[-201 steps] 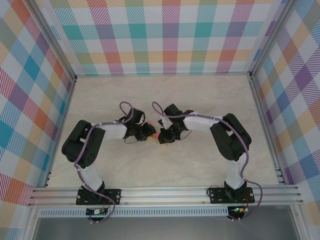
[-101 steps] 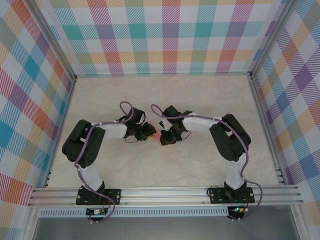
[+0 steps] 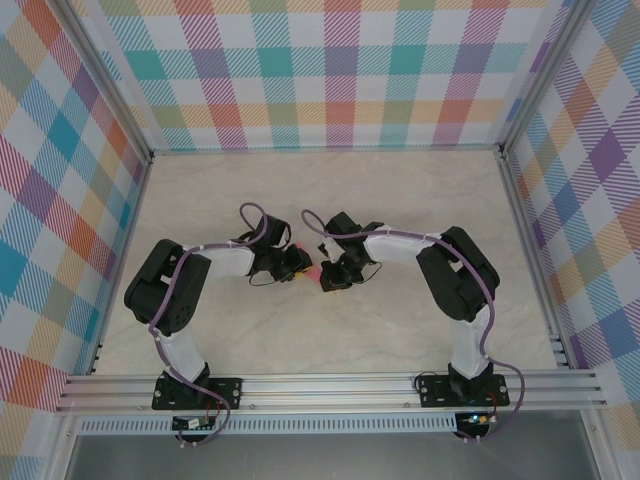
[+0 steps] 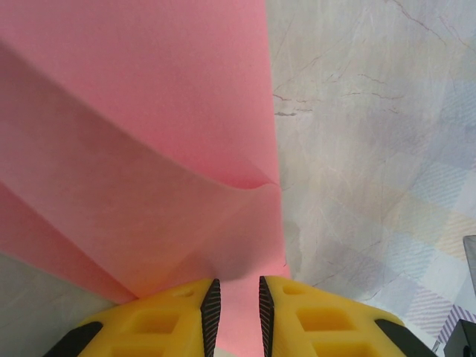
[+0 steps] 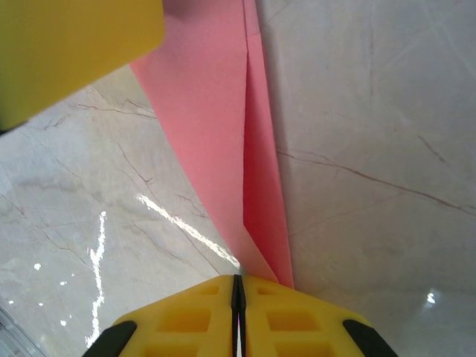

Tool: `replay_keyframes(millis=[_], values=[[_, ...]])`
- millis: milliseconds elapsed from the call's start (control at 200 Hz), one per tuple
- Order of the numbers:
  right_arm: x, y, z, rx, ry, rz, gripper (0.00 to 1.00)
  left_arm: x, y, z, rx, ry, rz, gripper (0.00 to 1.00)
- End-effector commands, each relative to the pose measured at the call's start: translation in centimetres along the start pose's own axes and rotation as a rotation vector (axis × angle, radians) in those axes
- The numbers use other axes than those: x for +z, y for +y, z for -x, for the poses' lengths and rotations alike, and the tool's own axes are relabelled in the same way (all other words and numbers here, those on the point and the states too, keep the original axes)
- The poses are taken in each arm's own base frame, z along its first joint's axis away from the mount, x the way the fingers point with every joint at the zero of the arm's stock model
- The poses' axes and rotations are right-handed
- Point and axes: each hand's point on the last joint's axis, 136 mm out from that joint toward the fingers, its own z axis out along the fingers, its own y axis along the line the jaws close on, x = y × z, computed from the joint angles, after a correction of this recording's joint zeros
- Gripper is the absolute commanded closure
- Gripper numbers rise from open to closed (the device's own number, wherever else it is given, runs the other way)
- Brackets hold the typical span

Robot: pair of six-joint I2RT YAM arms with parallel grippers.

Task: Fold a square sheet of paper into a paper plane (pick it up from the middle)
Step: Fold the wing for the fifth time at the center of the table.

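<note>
The left pincer (image 4: pixel 236 301) is parted over the paper (image 4: pixel 141 141), a pink strip being seen between its jaws. The right pincer (image 5: pixel 238 286) is nearly closed on the paper's narrow tip. The paper thus lies between the two, near the middle of the worktop (image 3: pixel 400 200). Folding is judged partly done: layers and a taper are formed, while wings and ridge are left. A straight crease is disclosed by the right wrist view, a soft buckle by the left.
</note>
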Motion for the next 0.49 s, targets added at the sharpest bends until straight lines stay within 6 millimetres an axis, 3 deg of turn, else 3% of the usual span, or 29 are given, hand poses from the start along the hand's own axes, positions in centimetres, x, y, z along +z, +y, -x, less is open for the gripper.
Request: replay_keyframes(millis=[0,135,350,490], values=[[1.5,-2.2,-2.0,0.031,0.070,-0.025,0.89,1.2,5.0,-1.1,-0.050,0.018,0.184,0.75],[1.3,-2.9,-2.2,0.048,0.061,-0.009,0.89,1.3,5.1,-1.1,-0.049,0.019,0.186,0.75],[-1.5,1.0,0.4,-0.023,-0.034,0.112,0.88,1.3,5.1,-1.1,-0.050,0.020,0.185,0.75],[-1.2,1.9,1.3,-0.031,-0.032,0.139,0.88,1.3,5.1,-1.1,-0.050,0.021,0.184,0.75]])
